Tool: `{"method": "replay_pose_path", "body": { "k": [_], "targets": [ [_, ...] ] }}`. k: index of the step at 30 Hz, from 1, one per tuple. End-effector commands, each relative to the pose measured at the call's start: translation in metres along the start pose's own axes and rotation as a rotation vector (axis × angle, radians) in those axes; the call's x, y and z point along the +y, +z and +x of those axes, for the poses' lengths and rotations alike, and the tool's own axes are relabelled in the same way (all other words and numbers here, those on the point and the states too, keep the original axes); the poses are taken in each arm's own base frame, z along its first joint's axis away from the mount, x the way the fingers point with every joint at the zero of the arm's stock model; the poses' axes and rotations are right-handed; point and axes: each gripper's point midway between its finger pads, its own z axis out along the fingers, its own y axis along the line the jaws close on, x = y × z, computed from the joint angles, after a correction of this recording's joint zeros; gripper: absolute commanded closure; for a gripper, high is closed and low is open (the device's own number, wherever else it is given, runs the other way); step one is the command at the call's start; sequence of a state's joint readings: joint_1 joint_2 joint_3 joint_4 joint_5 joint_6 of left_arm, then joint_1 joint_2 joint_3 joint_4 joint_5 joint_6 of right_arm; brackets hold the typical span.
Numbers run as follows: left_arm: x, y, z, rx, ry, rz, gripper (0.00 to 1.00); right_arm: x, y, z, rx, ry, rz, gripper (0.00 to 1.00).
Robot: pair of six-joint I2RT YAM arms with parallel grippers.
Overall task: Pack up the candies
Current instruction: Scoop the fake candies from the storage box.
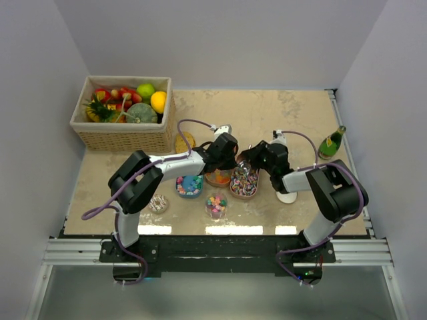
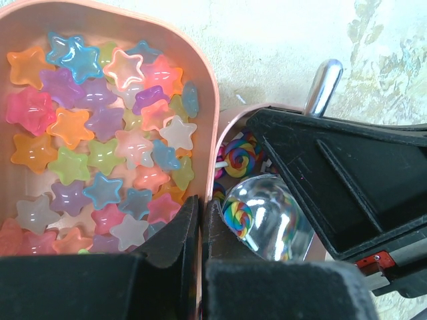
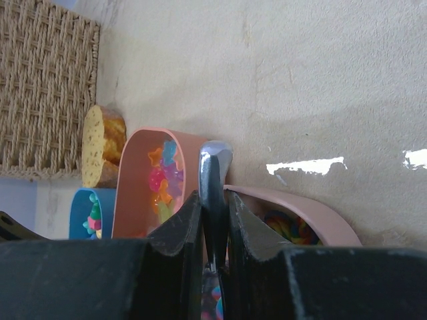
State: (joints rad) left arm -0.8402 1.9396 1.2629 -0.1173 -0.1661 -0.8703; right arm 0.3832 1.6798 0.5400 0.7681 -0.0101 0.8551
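The candies lie in small dishes at mid-table. Translucent star candies fill a pink dish, and my left gripper is shut on that dish's rim. Beside it, a second pink dish holds swirled lollipop candies. My right gripper is shut on the handle of a metal spoon. The spoon's shiny bowl sits in the swirl dish with one swirled candy in it. From above, the left gripper and the right gripper meet over the two dishes.
A blue dish, a clear cup of mixed sweets and a small round dish stand nearer the arms. A wicker basket of fruit is at the back left, with a cookie beside it. A green bottle stands at the right.
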Motion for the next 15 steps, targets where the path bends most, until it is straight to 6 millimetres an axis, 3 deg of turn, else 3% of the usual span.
{"method": "replay_pose_path", "body": {
  "k": [1,10,15],
  "targets": [
    [0.02,0.002,0.044,0.122,0.035,-0.054,1.0,-0.033,0.002,-0.018,-0.051,-0.004,0.144,1.0],
    [0.019,0.001,0.044,0.122,0.037,-0.051,1.0,-0.03,0.003,-0.044,-0.118,-0.034,0.127,1.0],
    [0.019,0.002,0.046,0.132,0.042,-0.049,1.0,-0.015,0.0,-0.06,-0.192,-0.104,0.049,1.0]
  ]
}}
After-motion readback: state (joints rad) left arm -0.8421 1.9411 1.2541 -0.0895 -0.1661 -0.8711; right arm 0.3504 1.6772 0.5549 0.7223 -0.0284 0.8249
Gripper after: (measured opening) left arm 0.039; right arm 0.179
